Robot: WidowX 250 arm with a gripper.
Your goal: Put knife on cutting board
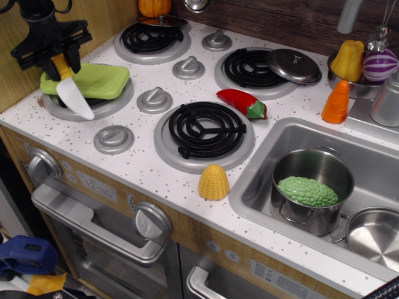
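Note:
My gripper (pixel 60 61) is shut on the knife (pixel 73 94) by its yellow handle. The white blade hangs down and to the right, in the air over the front left burner. The lime-green cutting board (pixel 93 81) lies on that burner, just right of and behind the blade. The gripper is above the board's left end. The blade's tip overlaps the burner's rim in the image; I cannot tell whether it touches.
A red pepper (pixel 243 103) lies between the burners. A yellow corn piece (pixel 214 182) stands at the counter's front. The sink (pixel 374 161) on the right holds a pot with a green vegetable (pixel 308 190). Burner knobs (pixel 154 99) stand near the board.

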